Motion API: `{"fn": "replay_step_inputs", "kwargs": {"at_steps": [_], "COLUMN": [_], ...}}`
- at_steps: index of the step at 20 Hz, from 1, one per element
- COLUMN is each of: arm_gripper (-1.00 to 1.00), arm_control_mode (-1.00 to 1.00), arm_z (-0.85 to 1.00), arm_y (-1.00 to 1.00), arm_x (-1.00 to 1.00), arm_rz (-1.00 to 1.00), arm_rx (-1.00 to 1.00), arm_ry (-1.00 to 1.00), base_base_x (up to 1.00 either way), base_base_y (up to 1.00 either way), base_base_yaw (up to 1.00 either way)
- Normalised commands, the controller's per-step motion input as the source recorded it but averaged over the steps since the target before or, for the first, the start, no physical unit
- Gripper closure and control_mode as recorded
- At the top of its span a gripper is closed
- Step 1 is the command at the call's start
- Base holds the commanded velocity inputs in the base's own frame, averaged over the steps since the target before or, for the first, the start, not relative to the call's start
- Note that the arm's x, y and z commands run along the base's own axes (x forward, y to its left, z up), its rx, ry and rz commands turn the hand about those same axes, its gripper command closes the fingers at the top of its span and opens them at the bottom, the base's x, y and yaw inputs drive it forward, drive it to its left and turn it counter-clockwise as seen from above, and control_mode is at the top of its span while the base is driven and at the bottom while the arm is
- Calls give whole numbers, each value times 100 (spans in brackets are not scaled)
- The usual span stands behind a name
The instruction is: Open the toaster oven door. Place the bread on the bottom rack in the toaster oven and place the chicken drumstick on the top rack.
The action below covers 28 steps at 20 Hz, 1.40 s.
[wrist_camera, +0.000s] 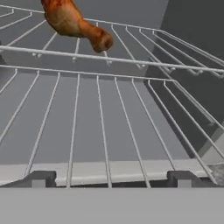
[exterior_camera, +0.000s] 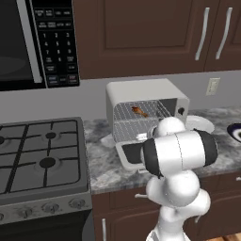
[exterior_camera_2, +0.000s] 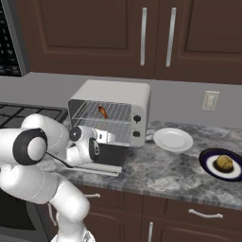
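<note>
just above and beyond the gripper (wrist_camera: 109,178), whose jaws stand wide apart with nothing between, the chicken drumstick (wrist_camera: 74,22) lies on the top rack (wrist_camera: 131,61) of the toaster oven (exterior_camera_2: 137,97).

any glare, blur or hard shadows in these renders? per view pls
Left base view: flat, even light, no glare on the off-white boxy toaster oven, soft pixelation. Right base view: the same flat light, faint shading under the round white plate. Hand view: orange-brown chicken drumstick sharp, silver wire top rack crisp, no blur.
</note>
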Motion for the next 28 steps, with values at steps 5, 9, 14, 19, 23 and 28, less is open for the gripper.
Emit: {"fn": "replay_step_inputs", "kwargs": {"at_steps": [5, 9, 14, 19, 23, 28], "arm_gripper": [-100, -100, -100, -100, -100, -100], "arm_control_mode": [-100, -100, -100, -100, -100, -100], "arm_z": [75, 100, 100, 80, 10, -16], "arm_y": [0, 0, -42, -80, -100, -100], "arm_x": [-32, -59, -64, -17, 3, 5], "arm_rz": [0, -4, -17, -31, -38, -32], "arm_rx": [1, 8, 9, 2, 0, 0], "arm_ry": [25, 22, 33, 43, 35, 16], "base_base_x": [0, 0, 0, 0, 0, 0], "base_base_y": [0, 0, 0, 0, 0, 0], "base_base_yaw": [0, 0, 0, 0, 0, 0]}}
